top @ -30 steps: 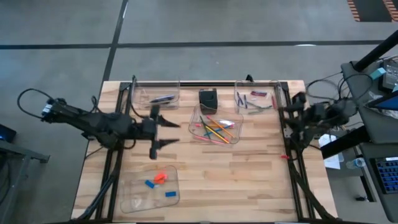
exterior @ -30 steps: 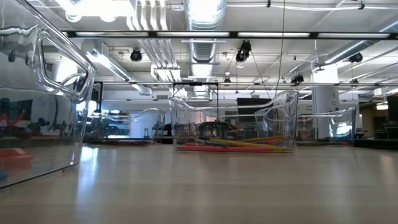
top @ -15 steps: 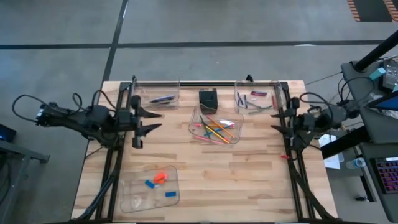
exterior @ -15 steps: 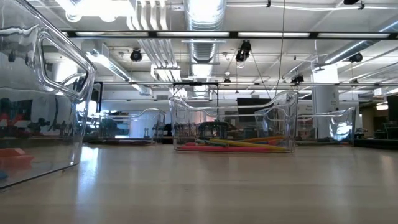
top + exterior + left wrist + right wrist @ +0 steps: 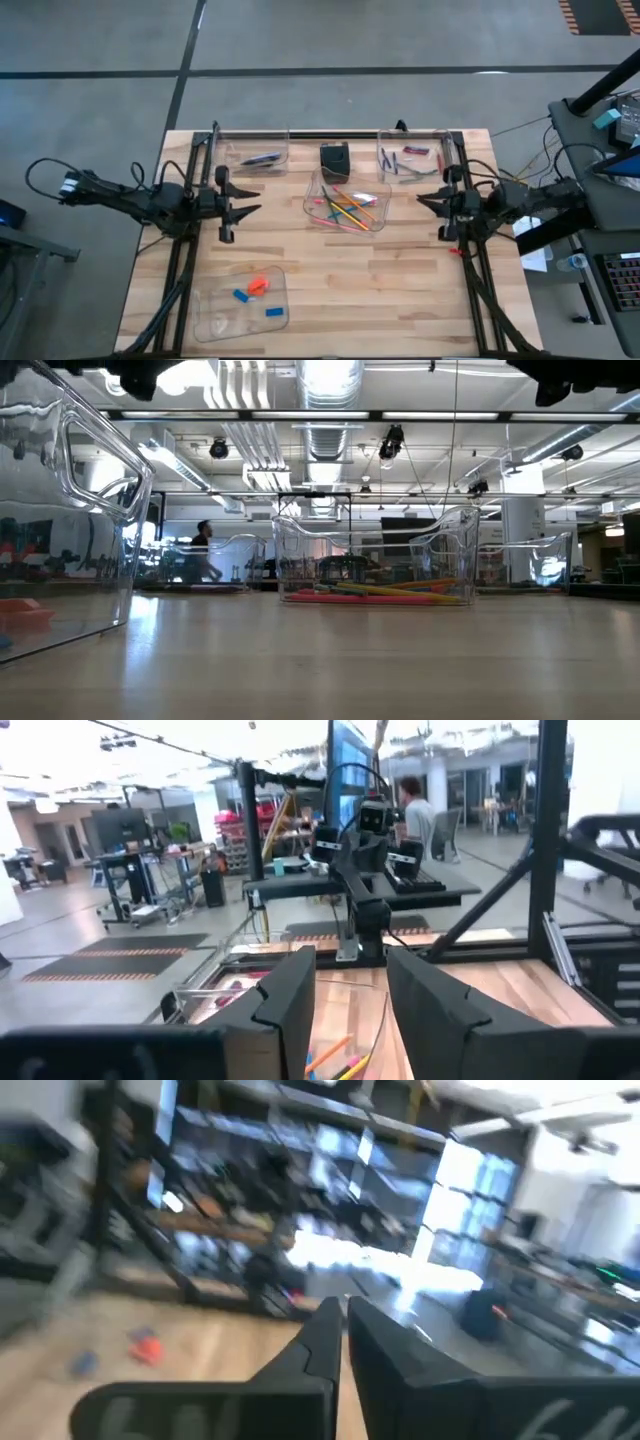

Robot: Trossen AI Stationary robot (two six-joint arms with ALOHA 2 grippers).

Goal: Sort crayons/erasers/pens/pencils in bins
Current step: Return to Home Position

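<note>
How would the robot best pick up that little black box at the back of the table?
Probably from straight above, fingers closing across the narrower sides of the black box. It stands free between the bins, so there looks to be room to come down.

We see the left arm reaching in from the left side, stretched nearly level well above the table, its wrist at the table's left edge; the left gripper point(image 5: 243, 198) points toward the table's middle with its fingers point(image 5: 290, 1005) parted, a clear gap between them, and nothing held; the right arm comes in from the right side, likewise high and level, its wrist at the table's right edge; the right gripper point(image 5: 422, 198) faces inward toward the left one, its fingers point(image 5: 318, 1342) pressed together and empty.
</note>
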